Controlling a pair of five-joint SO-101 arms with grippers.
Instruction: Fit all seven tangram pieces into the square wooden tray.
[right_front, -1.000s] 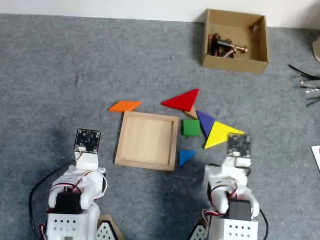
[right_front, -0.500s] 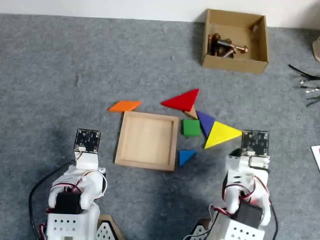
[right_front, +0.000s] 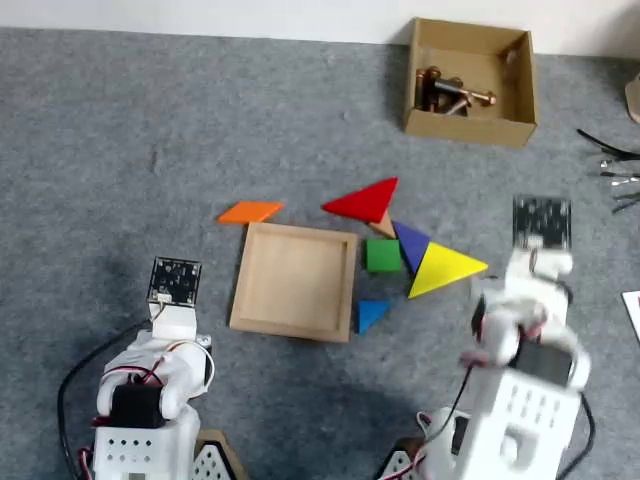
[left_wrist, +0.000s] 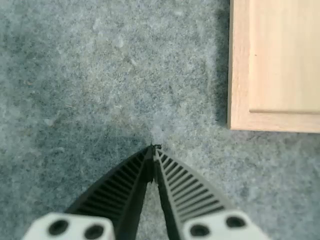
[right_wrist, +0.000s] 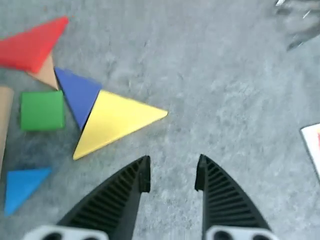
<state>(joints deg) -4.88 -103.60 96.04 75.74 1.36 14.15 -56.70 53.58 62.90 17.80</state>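
carpet covered the table, and on it the square wooden tray (right_front: 293, 281) lay empty, with all seven pieces loose around it. within the last second the right arm had swung up and outward from beside the yellow triangle (right_front: 440, 268), so the right gripper (right_wrist: 172, 160) hung over bare carpet just past that triangle's tip, jaws parted and holding nothing. the left gripper (left_wrist: 154, 148) had not stirred, pinched closed on nothing near the tray's corner. the red triangle (right_front: 365, 201), purple triangle (right_front: 409, 241), green square (right_front: 381, 255), orange slanted piece (right_front: 250, 211), blue triangle (right_front: 371, 314) and tan triangle (right_front: 381, 226) lay untouched. placing had not begun; the yellow triangle seemed the likely first pick.
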